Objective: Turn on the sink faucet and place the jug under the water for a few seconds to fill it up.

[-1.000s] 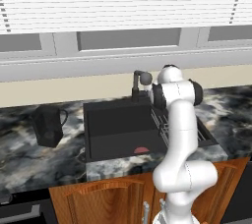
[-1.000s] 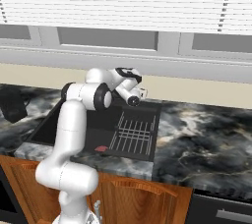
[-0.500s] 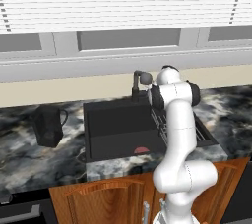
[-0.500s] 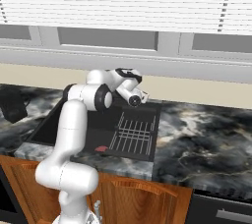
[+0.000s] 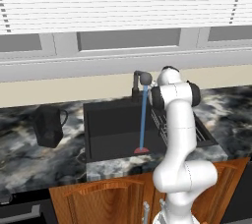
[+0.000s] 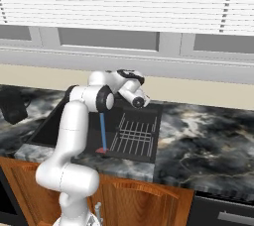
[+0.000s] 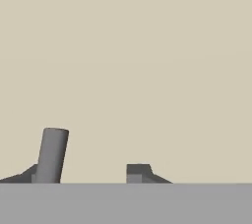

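The dark grey sink faucet (image 5: 140, 81) stands at the back of the black sink (image 5: 110, 132). Water (image 5: 143, 119) falls from its head in a thin blue stream to a reddish patch (image 5: 141, 150) on the basin floor. The same water (image 6: 102, 130) shows in the right base view. The black jug (image 5: 48, 126) stands upright on the counter left of the sink, far from my hand. My gripper (image 6: 140, 102) is raised beside the faucet, at the sink's back edge. In the hand view my gripper (image 7: 83, 179) is open and a grey faucet post (image 7: 51, 155) rises just inside one fingertip.
A dark wire rack (image 6: 134, 133) lies along the right side of the sink. Marbled counter (image 6: 208, 143) stretches to both sides. A beige wall (image 7: 147, 61) and a window sill stand close behind the faucet. Wooden cabinet doors (image 5: 103, 201) are below.
The blue stream now runs from the faucet head; no stream showed in the earlier frames. My hand has dipped slightly by the faucet. The jug has not moved.
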